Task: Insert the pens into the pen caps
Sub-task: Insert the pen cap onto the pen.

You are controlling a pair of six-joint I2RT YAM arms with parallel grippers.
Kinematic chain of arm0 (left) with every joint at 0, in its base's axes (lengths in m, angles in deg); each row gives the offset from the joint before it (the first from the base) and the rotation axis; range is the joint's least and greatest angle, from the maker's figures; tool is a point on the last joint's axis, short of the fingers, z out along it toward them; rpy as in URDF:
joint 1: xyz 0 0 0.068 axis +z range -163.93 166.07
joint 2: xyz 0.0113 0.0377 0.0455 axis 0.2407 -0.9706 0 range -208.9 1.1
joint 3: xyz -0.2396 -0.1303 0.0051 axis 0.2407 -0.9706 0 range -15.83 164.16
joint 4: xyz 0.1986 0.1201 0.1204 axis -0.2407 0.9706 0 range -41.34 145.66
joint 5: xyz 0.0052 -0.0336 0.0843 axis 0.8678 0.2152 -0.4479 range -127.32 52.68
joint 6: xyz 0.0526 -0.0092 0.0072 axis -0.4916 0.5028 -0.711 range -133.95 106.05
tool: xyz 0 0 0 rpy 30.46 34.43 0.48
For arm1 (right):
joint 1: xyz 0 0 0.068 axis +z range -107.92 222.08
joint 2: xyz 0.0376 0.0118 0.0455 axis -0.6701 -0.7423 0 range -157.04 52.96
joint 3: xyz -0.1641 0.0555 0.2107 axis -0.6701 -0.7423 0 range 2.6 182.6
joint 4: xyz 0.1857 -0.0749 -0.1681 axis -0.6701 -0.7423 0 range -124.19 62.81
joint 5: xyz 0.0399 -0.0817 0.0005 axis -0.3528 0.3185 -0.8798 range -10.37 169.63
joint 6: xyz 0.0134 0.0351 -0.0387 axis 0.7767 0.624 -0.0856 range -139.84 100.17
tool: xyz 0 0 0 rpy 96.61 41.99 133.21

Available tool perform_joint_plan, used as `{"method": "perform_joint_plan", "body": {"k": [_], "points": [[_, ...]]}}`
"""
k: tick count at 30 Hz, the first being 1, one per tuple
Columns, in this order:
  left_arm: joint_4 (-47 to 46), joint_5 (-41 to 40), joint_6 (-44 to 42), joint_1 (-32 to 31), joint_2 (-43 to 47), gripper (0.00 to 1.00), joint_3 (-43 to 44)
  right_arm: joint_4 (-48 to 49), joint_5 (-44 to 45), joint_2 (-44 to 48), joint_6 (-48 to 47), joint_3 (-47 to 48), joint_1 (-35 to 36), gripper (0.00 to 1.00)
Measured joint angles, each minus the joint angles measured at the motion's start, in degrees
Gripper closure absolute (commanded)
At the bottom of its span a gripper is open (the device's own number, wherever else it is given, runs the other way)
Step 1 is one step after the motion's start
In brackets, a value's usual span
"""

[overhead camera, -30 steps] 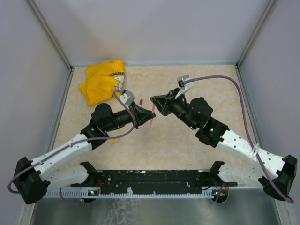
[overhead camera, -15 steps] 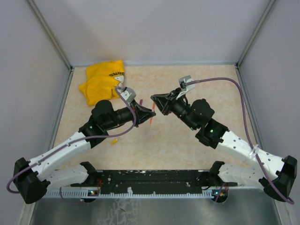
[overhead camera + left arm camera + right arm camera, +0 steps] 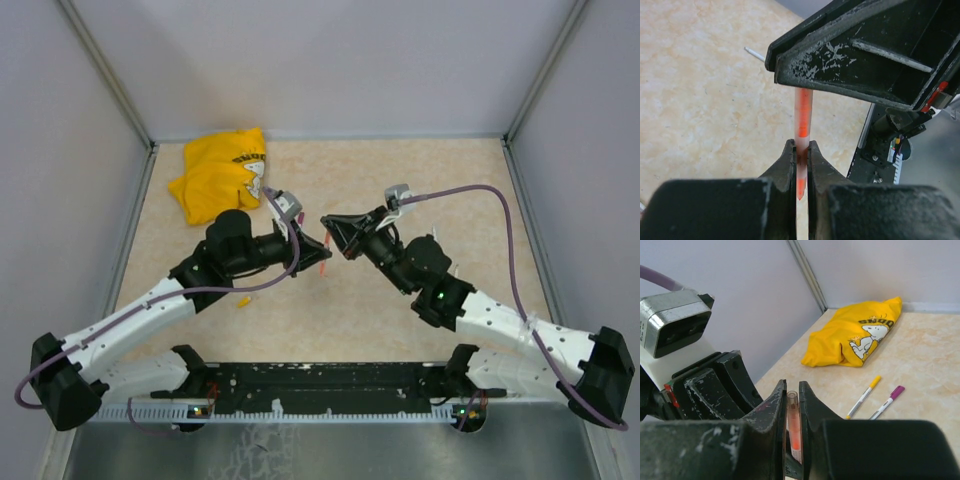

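A beige, marbled table (image 3: pixel 420 180) sits inside a booth of plain grey walls (image 3: pixel 330 60) with metal posts (image 3: pixel 105 75) at the back corners. A crumpled yellow cloth (image 3: pixel 215 175) with a cartoon dog printed on it lies in the back left corner. Two pens lie side by side on the table in front of the cloth, the yellow-capped pen (image 3: pixel 864 396) and the purple-capped pen (image 3: pixel 888 401). A thin pale stick (image 3: pixel 754 53) lies further out, and a small yellow cap (image 3: pixel 241 301) rests near the left arm's elbow. Both arms meet above the middle of the table, fingertips almost touching. The left gripper (image 3: pixel 800 148) is pinched tight on the orange-red pen (image 3: pixel 803 120), whose pointed end pokes out behind the fingers while its clear barrel runs straight up under the right gripper (image 3: pixel 792 386). The right gripper's fingers are closed on a clear tube with orange inside; it looks like the far end of the same pen, though it is unclear where pen ends and cap begins. The pen is held off the table, bridging the two tools
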Motion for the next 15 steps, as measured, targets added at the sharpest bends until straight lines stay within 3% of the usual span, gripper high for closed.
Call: {"method": "perform_joint_plan", "body": {"k": [15], "points": [[4.94,1.2,0.15,-0.28,-3.19,1.0,1.05,7.58,0.79,-2.03,2.4,-6.12,1.68,1.0]]}}
